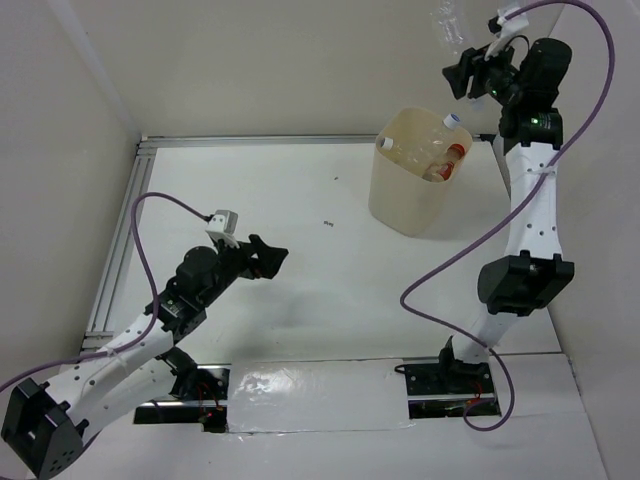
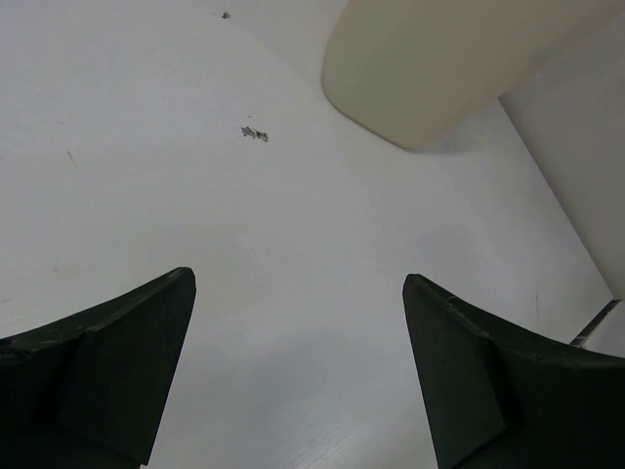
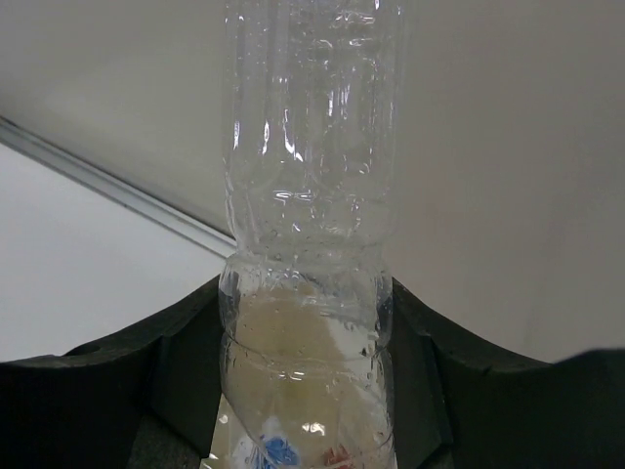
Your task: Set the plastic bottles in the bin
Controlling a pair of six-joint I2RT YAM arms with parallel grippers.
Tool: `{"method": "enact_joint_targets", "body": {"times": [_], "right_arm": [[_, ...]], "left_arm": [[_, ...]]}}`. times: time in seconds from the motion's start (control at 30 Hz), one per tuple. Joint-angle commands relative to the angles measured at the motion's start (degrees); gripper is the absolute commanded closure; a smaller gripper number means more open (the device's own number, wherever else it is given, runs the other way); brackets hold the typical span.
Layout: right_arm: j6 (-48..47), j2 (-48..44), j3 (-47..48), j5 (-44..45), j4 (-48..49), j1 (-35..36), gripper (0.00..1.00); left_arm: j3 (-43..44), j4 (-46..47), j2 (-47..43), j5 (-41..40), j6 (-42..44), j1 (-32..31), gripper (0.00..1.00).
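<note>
I have the clear bottle (image 3: 308,195) pinched across its body between the fingers of the right gripper (image 1: 458,70). It is held high in the air, above and just behind the far right of the bin (image 1: 400,190), close to the back wall. Its long axis runs crosswise to the way the fingers point, roughly upright. I cannot tell which end carries the cap.

The bin's mouth is open upward. A white-capped bottle (image 1: 452,120) pokes over its far rim and a red-capped bottle (image 1: 455,155) lies inside. The bin stands near the far right corner of the table (image 1: 300,300), just inside the metal rail (image 1: 260,140) along the far edge, with the right wall near.

The left gripper (image 1: 268,255) hovers over bare table with its jaws spread wide and holding nothing, well apart from the bin.
</note>
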Motion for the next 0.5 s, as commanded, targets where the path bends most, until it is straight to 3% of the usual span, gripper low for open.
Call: {"method": "enact_joint_targets", "body": {"times": [0.0, 0.2, 0.23, 0.47], "right_arm": [[1.2, 1.2, -0.1, -4.7, -1.5, -5.8, 0.97], [5.7, 7.1, -1.3, -18.2, -1.4, -16.6, 0.98], [6.3, 9.3, -1.3, -23.2, -0.9, -17.4, 0.98], [3.9, 16.2, 1.8, -34.0, -2.7, -18.1, 0.98]], "left_arm": [[0.5, 5.4, -0.1, 1.0, 0.1, -0.7, 0.0], [0.5, 5.4, -0.1, 1.0, 0.1, -1.8, 0.0], [0.5, 5.4, -0.1, 0.5, -0.4, -1.8, 0.0], [0.5, 4.8, -0.6, -0.1, -0.4, -3.5, 0.0]]}}
